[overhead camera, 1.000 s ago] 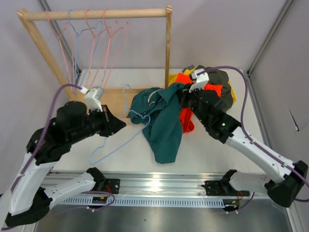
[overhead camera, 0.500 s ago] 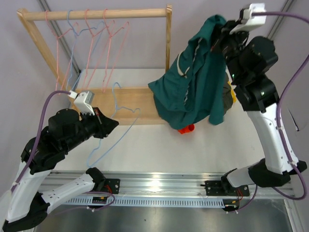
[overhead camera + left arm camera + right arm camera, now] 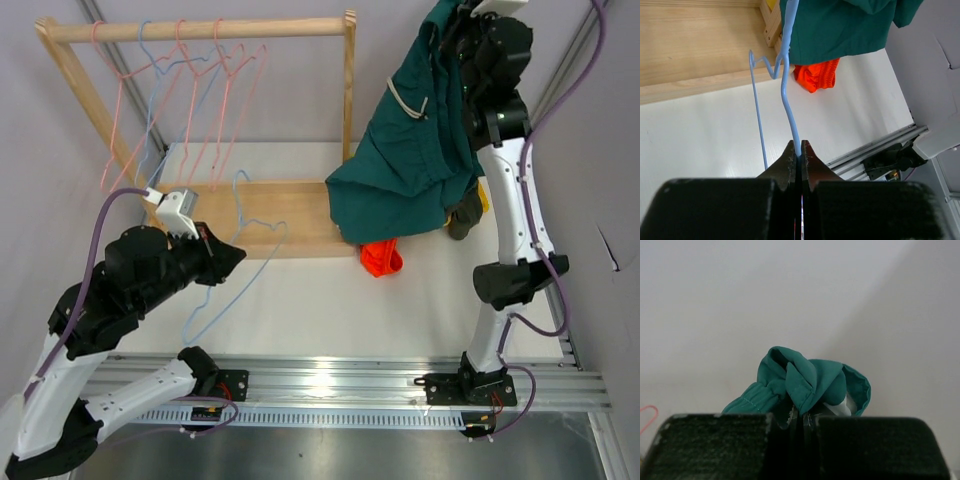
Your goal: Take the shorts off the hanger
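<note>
Several hangers (image 3: 190, 100) on rack (image 3: 200, 29), teal shorts (image 3: 415, 150) above orange shorts (image 3: 381, 257)

A wooden rack (image 3: 200, 30) stood on the far left of the white table (image 3: 330, 300), its base board (image 3: 700, 40) flat on the top. Several pink and blue wire hangers (image 3: 182, 40) hung bunched toward the left of its top bar. A metal rail (image 3: 330, 385) ran along the near edge.

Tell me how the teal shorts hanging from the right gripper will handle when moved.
Likely floppy: the teal shorts hang in loose folds from a single pinch in the right gripper. Probably light, since that small bunched pinch carries them whole. They may swing and drag over the orange shorts beneath.
</note>
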